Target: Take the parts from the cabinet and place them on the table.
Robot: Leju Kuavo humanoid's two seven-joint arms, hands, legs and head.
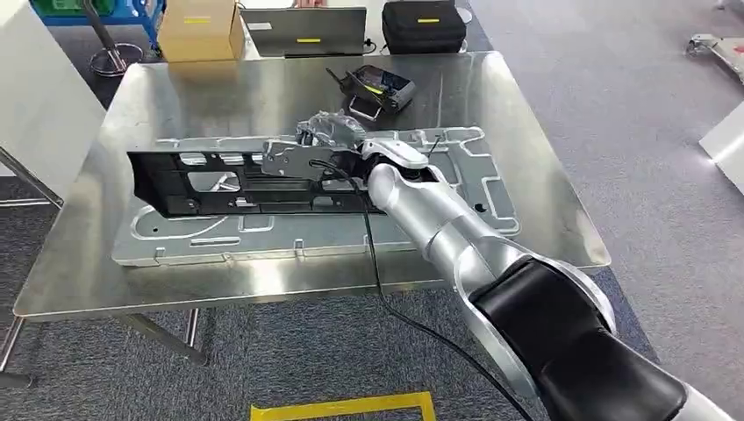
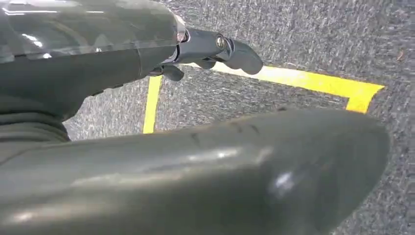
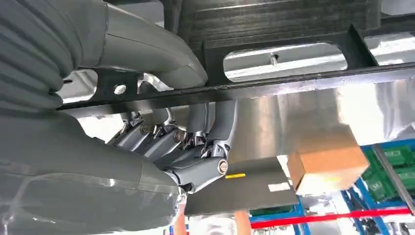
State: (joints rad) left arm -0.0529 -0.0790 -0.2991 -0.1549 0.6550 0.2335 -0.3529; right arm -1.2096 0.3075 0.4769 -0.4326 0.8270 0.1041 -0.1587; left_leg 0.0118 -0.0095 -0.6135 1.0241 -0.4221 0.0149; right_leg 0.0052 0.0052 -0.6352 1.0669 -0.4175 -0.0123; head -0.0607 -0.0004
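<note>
- Right hand (image 1: 329, 145): reached from the near right over the middle of the table; in the right wrist view its fingers (image 3: 195, 147) were curled round the edge bar of the black frame part (image 1: 246, 180), with the thumb (image 3: 156, 54) on the opposite face, so the hand gripped the part.
- Black frame part: a long, dark, slotted piece lying roughly left to right across the table's middle; the hand held it at its right end, and the rest stretched away to the left. Whether it rested fully on the surface beneath could not be told.
- Silver stamped panel (image 1: 219, 241): a flat metal sheet lying under and around the black frame part, showing on its near side and past its right end.
- Table (image 1: 526, 105): a bright metal top carrying both pieces.
- Far side of the table: a black handheld controller (image 1: 377, 88) sat just beyond the hand; further off were a cardboard box (image 1: 200, 31), a grey laptop (image 1: 303, 33) and a black case (image 1: 423, 24).
- Left hand (image 2: 215, 49): hung over grey carpet (image 2: 318, 39) marked with yellow floor tape (image 2: 313, 82); its fingers (image 2: 240, 56) were spread and held nothing.
</note>
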